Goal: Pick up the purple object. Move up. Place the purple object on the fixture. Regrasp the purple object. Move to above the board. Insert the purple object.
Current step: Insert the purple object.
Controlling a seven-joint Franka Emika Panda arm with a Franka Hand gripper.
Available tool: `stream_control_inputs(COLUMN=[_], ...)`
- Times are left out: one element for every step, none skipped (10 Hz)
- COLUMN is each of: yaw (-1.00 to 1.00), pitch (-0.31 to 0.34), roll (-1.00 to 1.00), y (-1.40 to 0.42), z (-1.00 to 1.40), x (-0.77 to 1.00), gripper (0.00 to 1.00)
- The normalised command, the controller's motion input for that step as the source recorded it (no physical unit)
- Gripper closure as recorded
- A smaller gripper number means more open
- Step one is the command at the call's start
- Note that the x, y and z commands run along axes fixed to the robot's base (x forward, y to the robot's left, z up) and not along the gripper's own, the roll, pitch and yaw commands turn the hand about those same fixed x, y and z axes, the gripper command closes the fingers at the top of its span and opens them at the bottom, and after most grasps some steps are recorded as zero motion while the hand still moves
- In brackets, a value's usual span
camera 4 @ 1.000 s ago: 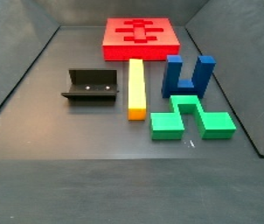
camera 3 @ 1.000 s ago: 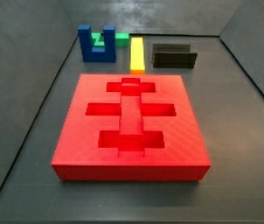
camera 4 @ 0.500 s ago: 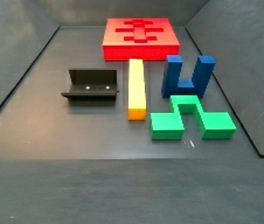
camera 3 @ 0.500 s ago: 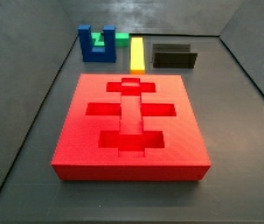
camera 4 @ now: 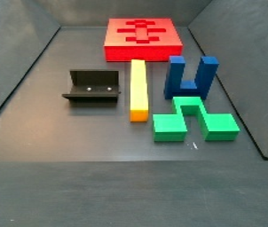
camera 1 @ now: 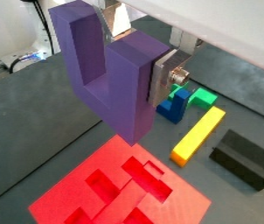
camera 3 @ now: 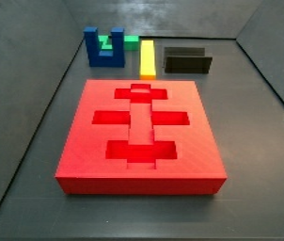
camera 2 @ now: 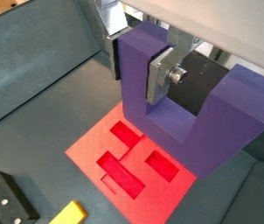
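Dark grey bench (camera 4: pixel 53 186) with low side walls carries the pieces, while high above it the pincer (camera 2: pixel 184 54) is clamped on the purple object (camera 1: pixel 117 74), a silver finger (camera 2: pixel 160 73) pressed flat against one prong in both wrist views. Chunky and U-shaped, the purple object (camera 2: pixel 211 114) shows two square prongs and a deep rectangular notch, and hangs over the board (camera 1: pixel 117 188), apart from it. Neither side view shows the pincer or the purple piece. Red, with brighter cross-shaped slots, the board (camera 3: pixel 139 132) lies flat; beyond it sit the fixture (camera 4: pixel 91 89), a yellow bar (camera 4: pixel 137 87), a dark blue notched block (camera 4: pixel 190 77) and a green block (camera 4: pixel 193 119).
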Motion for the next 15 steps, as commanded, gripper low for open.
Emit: stream_control_inputs(yaw=[0.0,0.0,0.0,0.05,0.1,0.17,0.18,0.15,0.17,0.16,0.11,0.06,0.03,0.01,0.0], pitch=[0.0,-0.03,-0.063,-0.113,-0.14,-0.156,-0.124,-0.114,-0.086,-0.077,-0.051,-0.029,-0.007,0.0,0.011], roll=[0.0,0.0,0.0,0.0,0.0,-0.02,0.0,0.06,0.09,0.07,0.04,0.08,0.12,0.18,0.33], y=[-0.01,-0.23,-0.51,-0.6,-0.58,-0.55,-0.57,-0.6,-0.55,-0.51,-0.41,-0.37,-0.34,-0.3,0.0], z=[-0.02,-0.18,-0.32,-0.42,-0.46,-0.51,-0.71,-0.8,-0.81,-0.78,-0.64,-0.58,-0.58,-0.55,-0.49], x=[0.03,0.18,0.42,0.53,0.5,0.45,0.37,0.29,0.35,0.35,0.39,0.41,0.37,0.37,0.39], gripper=[1.0,1.0,1.0,1.0,1.0,1.0,1.0,1.0,1.0,1.0,1.0,1.0,1.0,1.0,1.0])
